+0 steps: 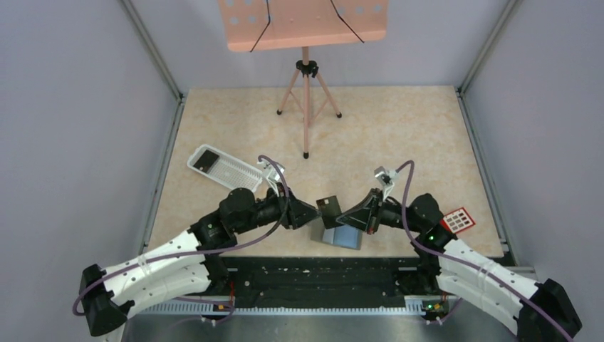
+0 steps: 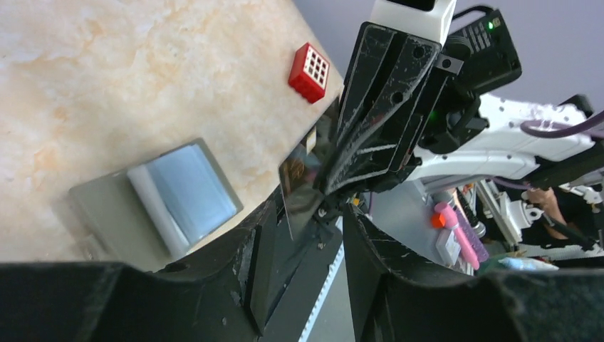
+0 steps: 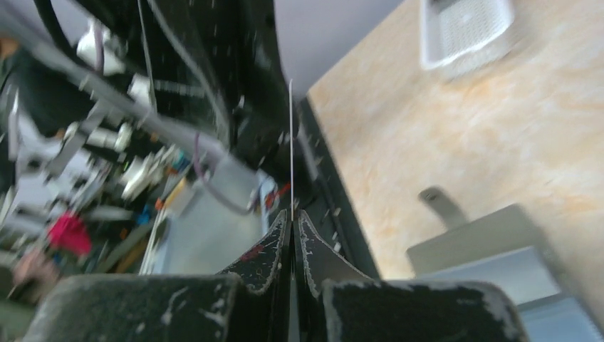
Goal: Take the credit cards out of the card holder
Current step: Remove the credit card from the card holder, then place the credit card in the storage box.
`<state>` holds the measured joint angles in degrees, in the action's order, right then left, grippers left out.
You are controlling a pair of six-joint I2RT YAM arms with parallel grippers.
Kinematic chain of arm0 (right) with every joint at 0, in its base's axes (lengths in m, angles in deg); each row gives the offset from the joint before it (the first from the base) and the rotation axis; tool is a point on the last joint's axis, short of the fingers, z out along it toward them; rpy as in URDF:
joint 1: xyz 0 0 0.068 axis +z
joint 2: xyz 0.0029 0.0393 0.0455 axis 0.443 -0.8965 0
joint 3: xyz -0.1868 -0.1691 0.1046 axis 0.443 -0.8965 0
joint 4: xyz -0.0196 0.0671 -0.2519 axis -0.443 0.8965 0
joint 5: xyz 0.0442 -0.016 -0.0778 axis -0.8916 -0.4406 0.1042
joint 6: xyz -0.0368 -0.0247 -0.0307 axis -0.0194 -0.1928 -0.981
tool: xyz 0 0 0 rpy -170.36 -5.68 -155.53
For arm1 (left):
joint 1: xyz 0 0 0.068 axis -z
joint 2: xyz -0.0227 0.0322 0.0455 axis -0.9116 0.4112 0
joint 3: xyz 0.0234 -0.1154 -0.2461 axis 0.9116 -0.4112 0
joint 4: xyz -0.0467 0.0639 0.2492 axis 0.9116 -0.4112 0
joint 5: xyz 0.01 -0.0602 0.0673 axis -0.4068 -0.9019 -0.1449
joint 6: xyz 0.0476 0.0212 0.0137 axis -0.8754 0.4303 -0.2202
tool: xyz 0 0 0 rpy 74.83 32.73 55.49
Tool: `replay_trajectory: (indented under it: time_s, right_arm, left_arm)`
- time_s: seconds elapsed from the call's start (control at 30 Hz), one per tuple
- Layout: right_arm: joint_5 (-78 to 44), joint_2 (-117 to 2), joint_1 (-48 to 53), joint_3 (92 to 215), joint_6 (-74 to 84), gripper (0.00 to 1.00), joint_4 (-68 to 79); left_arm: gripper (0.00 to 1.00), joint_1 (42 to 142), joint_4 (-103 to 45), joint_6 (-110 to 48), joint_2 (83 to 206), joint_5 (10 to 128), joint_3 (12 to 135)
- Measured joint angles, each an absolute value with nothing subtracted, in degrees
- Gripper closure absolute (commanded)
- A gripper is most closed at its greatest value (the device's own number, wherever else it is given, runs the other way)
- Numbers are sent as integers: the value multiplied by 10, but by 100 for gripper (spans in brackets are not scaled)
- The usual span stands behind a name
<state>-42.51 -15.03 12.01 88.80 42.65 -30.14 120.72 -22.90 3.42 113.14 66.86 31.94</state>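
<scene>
My right gripper [image 1: 347, 214] is shut on a dark credit card [image 1: 327, 206] and holds it upright above the table's front edge. In the right wrist view the card [image 3: 290, 153] shows edge-on, rising from the closed fingertips [image 3: 293, 216]. My left gripper [image 1: 310, 212] is open, its fingers on either side of the card's near edge [image 2: 298, 196] without closing on it. The slate-grey card holder [image 1: 340, 236] lies open on the table just below both grippers, bluish inside [image 2: 186, 191]. A red box with pale squares [image 1: 458, 219] lies on the table at the right.
A white ribbed tray [image 1: 226, 170] with a dark card [image 1: 207, 159] in it lies at the left. A pink tripod stand [image 1: 306, 107] stands at the back middle. The table's black front edge [image 1: 320, 274] is close under the holder.
</scene>
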Motion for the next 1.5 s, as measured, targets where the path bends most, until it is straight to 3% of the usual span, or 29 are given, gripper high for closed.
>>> replay_trajectory:
  time_s: [0.13,0.37,0.93,1.03,1.27,1.33,1.37,1.5]
  right_arm:
    - [-550,-207,117,909,410,100,-274]
    - [-666,-288,117,916,404,100,-269]
    - [-713,-306,117,916,414,100,-297]
    - [-715,-306,117,916,417,100,-298]
    - [-716,-306,117,916,419,100,-301]
    - [-716,-306,116,916,419,100,-300]
    - [-716,-306,116,916,419,98,-301]
    - [-703,-305,114,919,415,63,-295]
  left_arm:
    - [54,1207,-348,1,1106,673,362]
    - [54,1207,-473,-50,1101,661,432]
    - [63,1206,-486,-64,1197,547,443]
    - [68,1206,-486,-64,1216,534,443]
    - [99,1204,-481,-66,1234,509,444]
    - [100,1202,-479,-65,1233,501,445]
    - [100,1200,-478,-65,1233,499,445]
    - [100,1189,-477,-64,1233,495,445]
